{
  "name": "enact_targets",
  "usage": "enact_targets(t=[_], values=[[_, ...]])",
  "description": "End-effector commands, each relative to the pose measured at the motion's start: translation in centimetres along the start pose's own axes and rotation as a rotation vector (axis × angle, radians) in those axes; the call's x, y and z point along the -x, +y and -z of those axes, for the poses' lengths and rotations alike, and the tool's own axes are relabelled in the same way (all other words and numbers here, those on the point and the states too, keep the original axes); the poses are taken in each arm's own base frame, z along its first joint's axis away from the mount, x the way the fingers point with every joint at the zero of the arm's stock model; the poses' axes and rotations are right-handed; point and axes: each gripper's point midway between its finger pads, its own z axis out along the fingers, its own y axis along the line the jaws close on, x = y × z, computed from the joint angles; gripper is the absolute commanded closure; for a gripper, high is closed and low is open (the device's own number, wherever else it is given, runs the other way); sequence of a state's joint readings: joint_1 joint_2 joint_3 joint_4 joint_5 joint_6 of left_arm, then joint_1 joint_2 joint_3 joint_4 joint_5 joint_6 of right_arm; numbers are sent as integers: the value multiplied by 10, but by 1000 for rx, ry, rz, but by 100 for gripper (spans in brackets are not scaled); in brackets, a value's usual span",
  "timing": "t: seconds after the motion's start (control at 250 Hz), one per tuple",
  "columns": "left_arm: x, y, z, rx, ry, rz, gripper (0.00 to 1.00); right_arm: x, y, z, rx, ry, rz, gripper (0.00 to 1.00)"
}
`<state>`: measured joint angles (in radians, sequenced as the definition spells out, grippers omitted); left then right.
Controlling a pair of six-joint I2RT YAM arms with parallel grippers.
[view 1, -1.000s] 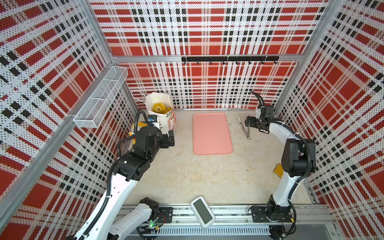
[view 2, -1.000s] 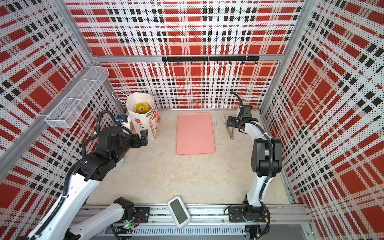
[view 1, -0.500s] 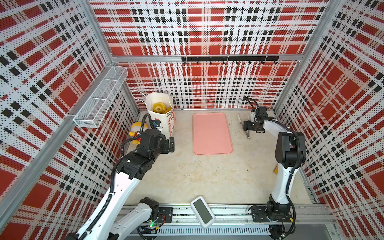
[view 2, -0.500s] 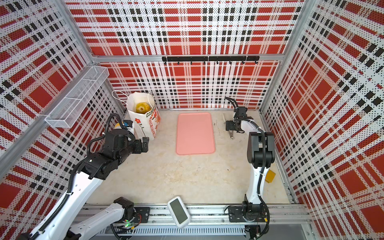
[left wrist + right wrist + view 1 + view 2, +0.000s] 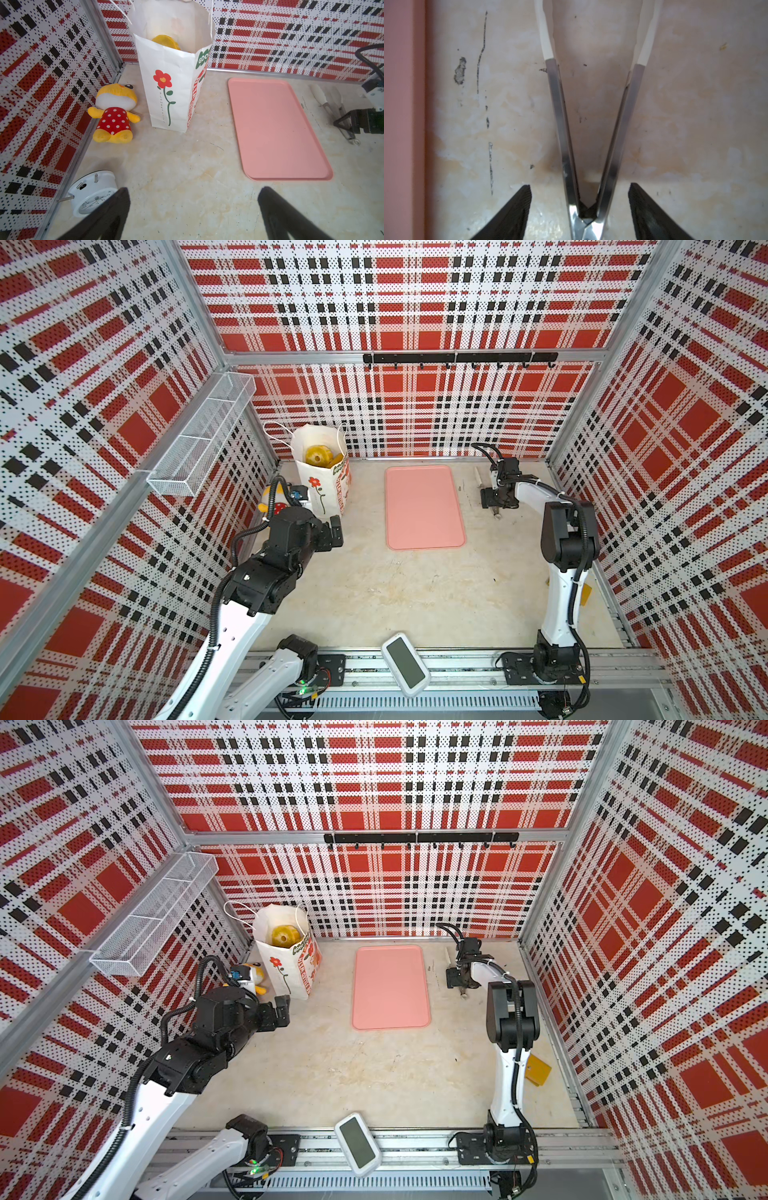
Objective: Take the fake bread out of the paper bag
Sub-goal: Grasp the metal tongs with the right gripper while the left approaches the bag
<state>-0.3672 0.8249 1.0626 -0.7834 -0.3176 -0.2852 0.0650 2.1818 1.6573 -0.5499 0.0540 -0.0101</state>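
Plaid cell, beige tabletop (image 5: 415,593); paper bag (image 5: 176,62) upright far-left, fake bread (image 5: 165,40) inside, straight ahead of my wide-open left gripper (image 5: 194,190). Far-side right gripper (image 5: 579,185), jaws apart, straddles tongs (image 5: 560,124) untouched.

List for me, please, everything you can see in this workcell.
paper bag: 1, white with red flower, back left
bread: 1 seen, yellow ring, inside the bag
plush toy: 1, yellow in red dress, left of bag
clock: 1, white, by left wall
tray: 1, pink, centre back
tongs: 1, steel and white, right of tray
wire basket: 1, white, left wall
hook rail: 1, black, back wall
block: 1, yellow, right edge
device: 1, white, front rail
left gripper: 1, black, open near bag
right gripper: 1, black, open astride tongs
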Motion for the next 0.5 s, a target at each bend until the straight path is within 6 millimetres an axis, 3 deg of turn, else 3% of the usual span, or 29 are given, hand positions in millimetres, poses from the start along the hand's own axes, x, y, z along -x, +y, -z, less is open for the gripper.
enact_targets(t=[0.0, 0.328, 0.492], values=[[2, 2, -3, -5, -12, 82, 1, 2, -7, -6, -33, 23, -12, 28], [2, 4, -1, -16, 3, 110, 0, 1, -7, -22, -15, 95, -45, 35], [2, 5, 1, -12, 6, 111, 1, 0, -6, -26, 5, 105, -64, 45]])
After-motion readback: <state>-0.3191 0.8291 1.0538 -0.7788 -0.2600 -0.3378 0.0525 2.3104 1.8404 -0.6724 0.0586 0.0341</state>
